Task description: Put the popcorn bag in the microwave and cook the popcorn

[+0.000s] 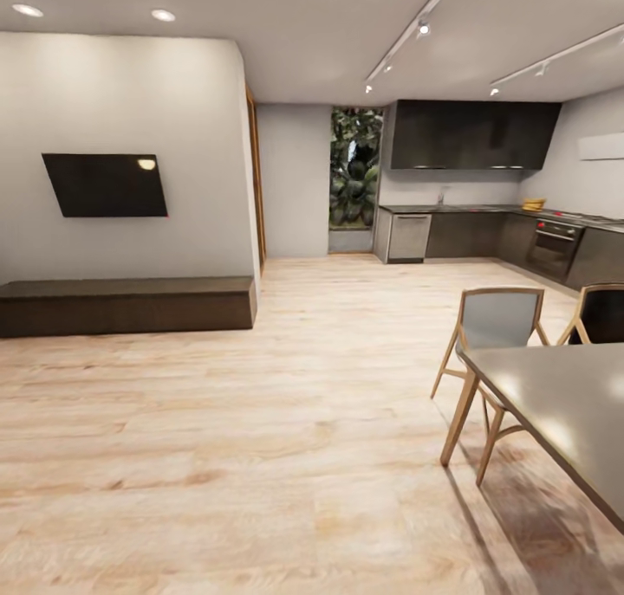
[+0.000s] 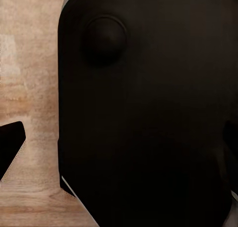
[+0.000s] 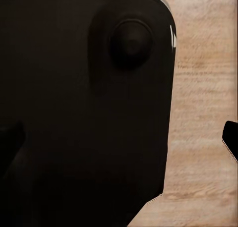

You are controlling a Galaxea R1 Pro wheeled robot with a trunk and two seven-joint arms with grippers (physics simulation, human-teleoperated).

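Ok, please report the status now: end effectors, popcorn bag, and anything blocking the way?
End effectors: state unclear. Popcorn bag not spotted yet; countertop far ahead. Dining table and chairs near right.

Open wooden floor point(image 1: 286, 422) runs clear toward the kitchen countertop point(image 1: 485, 209); the dining table point(image 1: 563, 404) and two chairs point(image 1: 494, 335) block the right side.

The room is viewed from head height, the countertop point(image 1: 485, 208) lying far off at one o'clock. Pale wood floor point(image 2: 29, 88) is seen close by both downward-facing wrist cameras.
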